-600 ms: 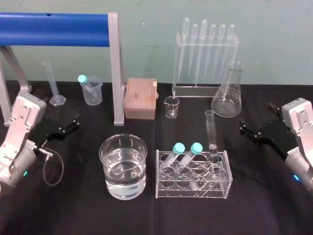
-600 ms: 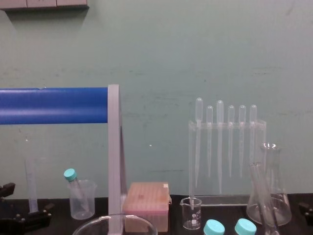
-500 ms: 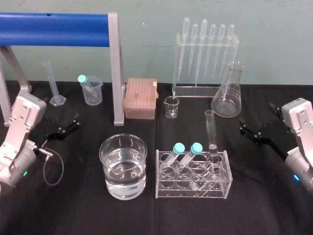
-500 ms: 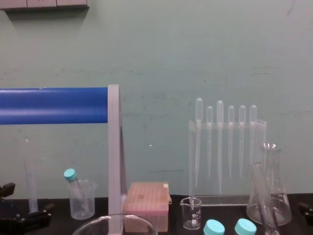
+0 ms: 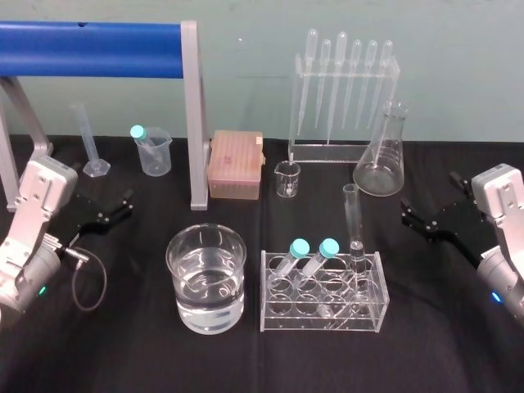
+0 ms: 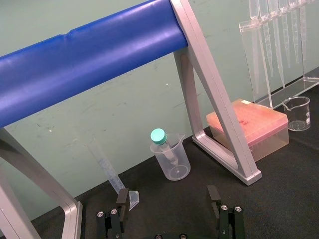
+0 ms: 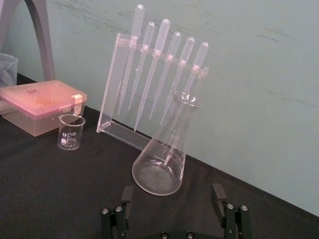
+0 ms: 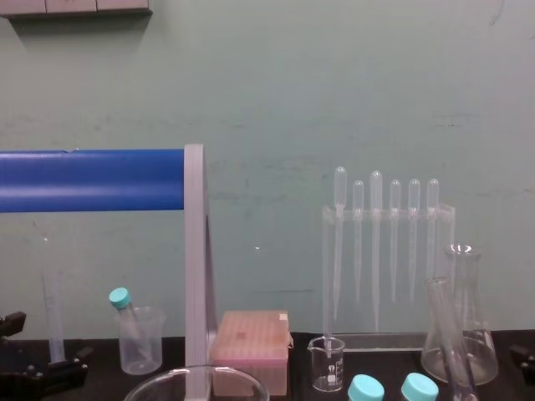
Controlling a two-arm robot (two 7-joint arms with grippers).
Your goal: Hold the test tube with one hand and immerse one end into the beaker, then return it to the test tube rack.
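Long slim clear glass test tube (image 5: 354,214) stands upright in clear acrylic rack (image 5: 321,319), left of right tool (image 7: 172,190), jaws spread, the nearer arm; left tool (image 6: 168,194) likewise spread.

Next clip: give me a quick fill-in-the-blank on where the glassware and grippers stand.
The rack holds the test tube and ___ teal-capped tubes. The beaker stands to the rack's ___. The left gripper and right gripper both have jaws ___, holding nothing.
Missing: two; left; open.
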